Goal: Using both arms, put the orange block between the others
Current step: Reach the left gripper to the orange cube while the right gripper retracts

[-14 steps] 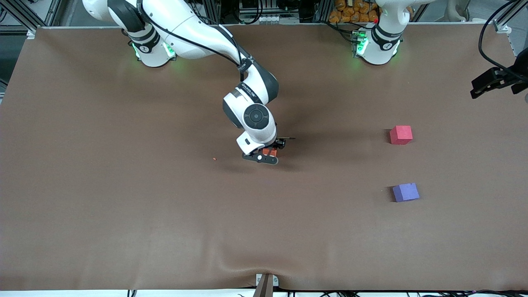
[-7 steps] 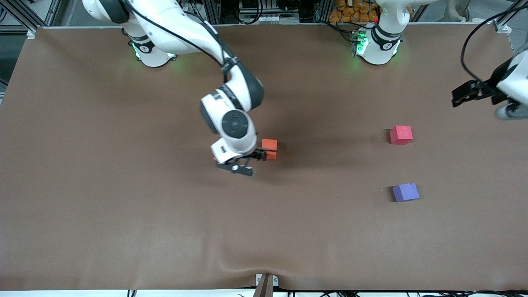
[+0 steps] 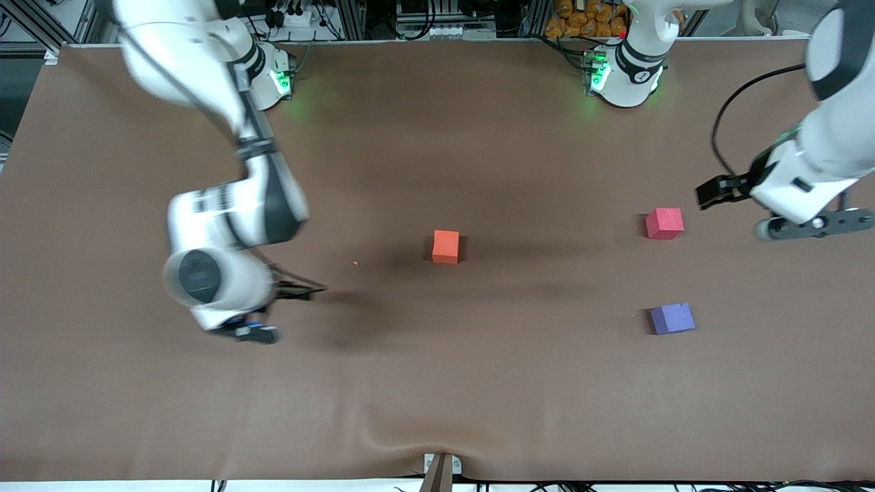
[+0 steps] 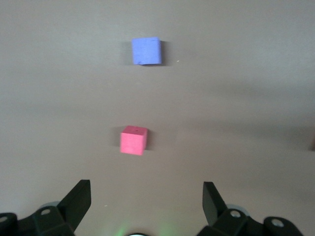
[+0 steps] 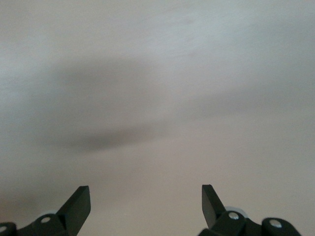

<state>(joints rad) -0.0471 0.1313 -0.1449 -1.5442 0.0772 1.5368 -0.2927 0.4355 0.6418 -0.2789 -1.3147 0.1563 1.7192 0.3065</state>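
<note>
Table (image 3: 437, 383), brown and wide, is carrying everything, with both arms reaching over it. Right arm is hanging over bare cloth toward its own end, its right gripper (image 5: 146, 196) standing with jaws wide and nothing between them. Left gripper (image 4: 146, 196) is hovering high over the area near the red block (image 3: 664, 223), jaws wide and empty too.

Orange block (image 3: 446, 247) is sitting alone near mid-table, well apart from the red block and the purple block (image 3: 672, 318), which is lying nearer the front camera than the red one. The gap between those two is waiting unfilled.

Foam like this is probably light and soft, so a gentle pinch across two flat opposite faces, near mid-height, looks best; squeezing hard could be denting it.

A second ago the right gripper was closed on the orange block; it has since let go and swung away, while the left arm has come in toward the red block.
</note>
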